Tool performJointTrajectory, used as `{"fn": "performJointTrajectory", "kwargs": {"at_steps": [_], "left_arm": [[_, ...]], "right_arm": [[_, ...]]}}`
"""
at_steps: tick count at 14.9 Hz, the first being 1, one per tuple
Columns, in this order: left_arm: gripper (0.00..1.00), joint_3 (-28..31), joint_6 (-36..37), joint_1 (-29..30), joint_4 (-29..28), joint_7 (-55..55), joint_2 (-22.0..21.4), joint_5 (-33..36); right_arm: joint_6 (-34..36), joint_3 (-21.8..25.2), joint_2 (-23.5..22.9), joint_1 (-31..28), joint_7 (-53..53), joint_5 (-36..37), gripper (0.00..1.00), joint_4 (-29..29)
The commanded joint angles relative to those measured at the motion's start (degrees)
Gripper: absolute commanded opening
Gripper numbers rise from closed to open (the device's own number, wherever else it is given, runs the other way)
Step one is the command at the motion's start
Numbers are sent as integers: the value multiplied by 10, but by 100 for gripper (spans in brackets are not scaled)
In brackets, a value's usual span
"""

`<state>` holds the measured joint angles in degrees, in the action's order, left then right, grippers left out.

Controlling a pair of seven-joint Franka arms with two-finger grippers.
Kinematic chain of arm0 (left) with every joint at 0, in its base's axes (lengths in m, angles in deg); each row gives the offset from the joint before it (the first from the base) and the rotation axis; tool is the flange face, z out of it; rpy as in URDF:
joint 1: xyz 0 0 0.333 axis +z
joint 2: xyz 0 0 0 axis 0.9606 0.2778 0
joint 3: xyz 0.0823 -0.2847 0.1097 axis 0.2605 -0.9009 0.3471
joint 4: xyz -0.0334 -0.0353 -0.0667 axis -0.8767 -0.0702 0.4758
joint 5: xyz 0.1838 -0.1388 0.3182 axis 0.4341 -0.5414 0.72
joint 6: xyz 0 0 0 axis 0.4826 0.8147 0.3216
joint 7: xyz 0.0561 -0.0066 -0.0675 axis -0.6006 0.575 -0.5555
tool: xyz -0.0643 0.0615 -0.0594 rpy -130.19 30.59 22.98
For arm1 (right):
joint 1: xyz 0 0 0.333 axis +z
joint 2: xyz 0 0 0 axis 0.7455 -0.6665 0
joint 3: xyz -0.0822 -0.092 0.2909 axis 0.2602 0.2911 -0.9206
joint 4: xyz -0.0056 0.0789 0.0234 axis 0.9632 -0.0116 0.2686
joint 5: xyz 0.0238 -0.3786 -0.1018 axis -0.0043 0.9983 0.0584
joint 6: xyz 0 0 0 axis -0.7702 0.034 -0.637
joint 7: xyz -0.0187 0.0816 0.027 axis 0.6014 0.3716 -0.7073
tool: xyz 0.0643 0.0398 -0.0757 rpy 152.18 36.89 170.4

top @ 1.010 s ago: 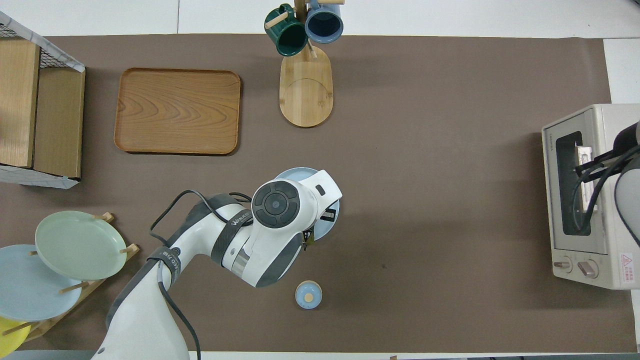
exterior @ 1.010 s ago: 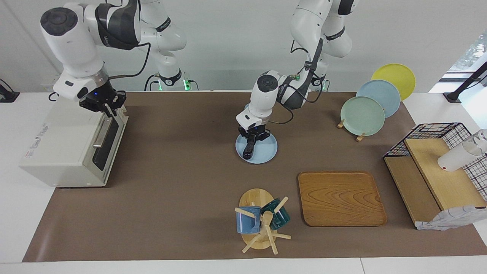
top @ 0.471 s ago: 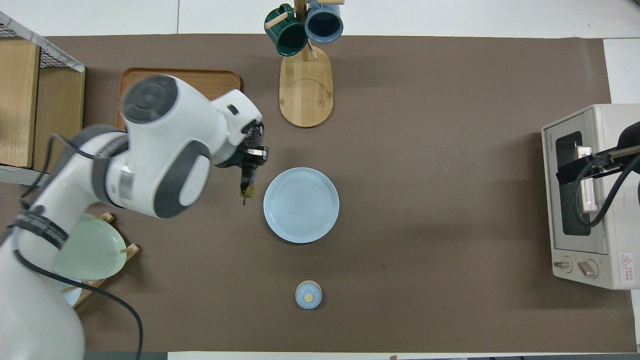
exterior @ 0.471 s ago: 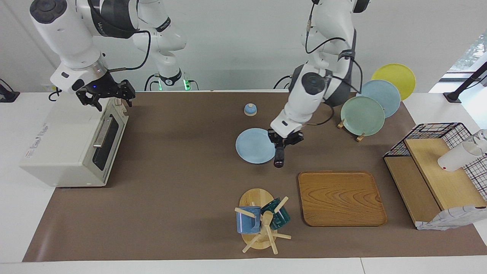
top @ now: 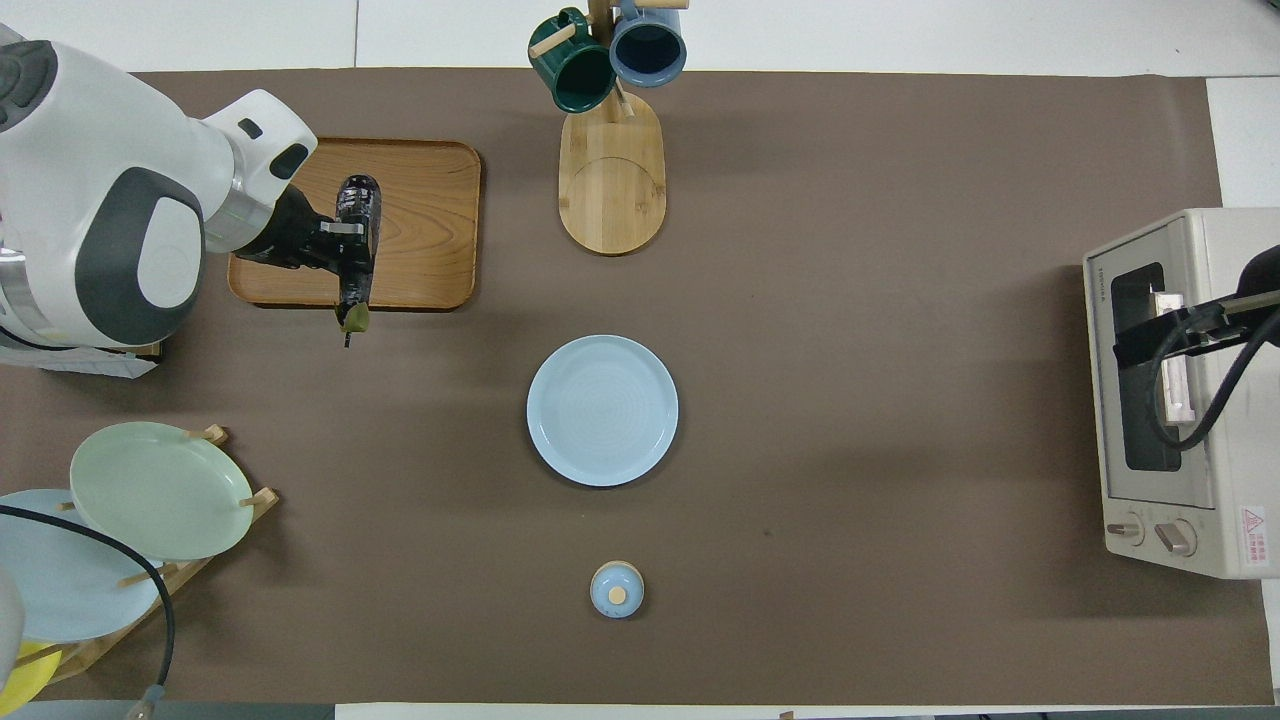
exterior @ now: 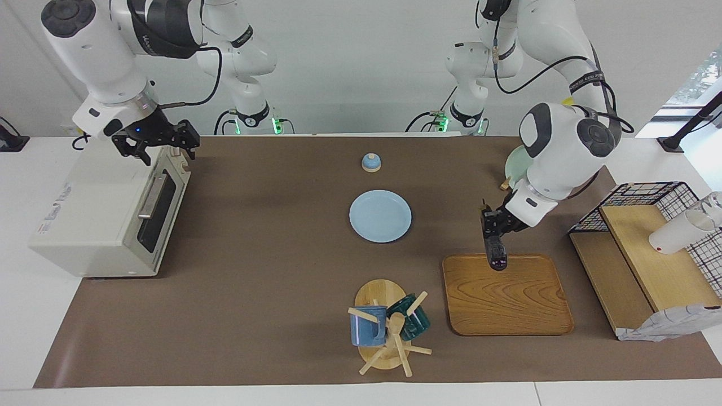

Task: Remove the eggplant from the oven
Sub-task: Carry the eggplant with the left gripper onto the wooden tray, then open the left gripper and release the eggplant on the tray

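The left gripper clamps the eggplant around its middle and holds it in the air over the edge of the wooden tray at the lower right of the facing frame. In the overhead frame the eggplant shows at the upper left, dark body over the tray, green stem pointing down the frame past the tray's rim.

The oven stands at the left of the facing frame, at the right arm's end of the table, with its door shut. The right gripper hangs over the oven's top corner — its fingers are wide open.

Surroundings:
- A blue plate lies mid-frame on the brown mat, bare.
- A small blue knob-topped lid sits nearer the robots than the plate.
- A mug stand with a blue and a green mug is at the lower centre, beside the tray.
- A plate rack with green, blue and yellow plates is at the lower left of the overhead frame.
- A wire-and-wood shelf stands at the right edge of the facing frame.

Nothing lies between the eggplant and the tray.

Writing: grey lettering on the oven top and a warning sticker by the two knobs — neither is legible.
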<state>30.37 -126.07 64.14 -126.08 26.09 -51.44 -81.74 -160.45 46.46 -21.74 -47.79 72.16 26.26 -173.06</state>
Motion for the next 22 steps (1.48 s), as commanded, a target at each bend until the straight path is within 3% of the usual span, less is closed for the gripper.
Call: {"fn": "performJointTrajectory", "kwargs": {"at_steps": [1, 4, 6, 11, 12, 13, 16, 22], "left_arm": [[0, -6, -37, 23, 30, 26, 55, -9], [0, -5, -41, 33, 93, 28, 125, -3], [0, -6, -82, 31, 82, 31, 131, 8], [0, -7, -89, 33, 62, 47, 130, 5], [61, -7, -88, 33, 63, 49, 130, 5], [100, -7, -85, 33, 65, 60, 129, 6], [100, -6, -59, 46, 81, 74, 119, 6], [100, 26, 85, 52, 91, 59, -12, 8]], "right_arm": [[-6, 2, -11, -4, 14, -18, 100, 5], [15, -3, -37, -3, 17, -14, 100, 40], [38, 3, -53, -6, 17, -18, 100, 68], [37, 4, -23, 6, 46, -11, 100, 48], [35, 4, -22, 6, 47, -11, 100, 48], [35, 4, -21, 8, 47, -11, 100, 48], [35, 3, -18, 1, 46, -17, 100, 47], [36, 2, -18, 2, 45, -17, 100, 45]]}}
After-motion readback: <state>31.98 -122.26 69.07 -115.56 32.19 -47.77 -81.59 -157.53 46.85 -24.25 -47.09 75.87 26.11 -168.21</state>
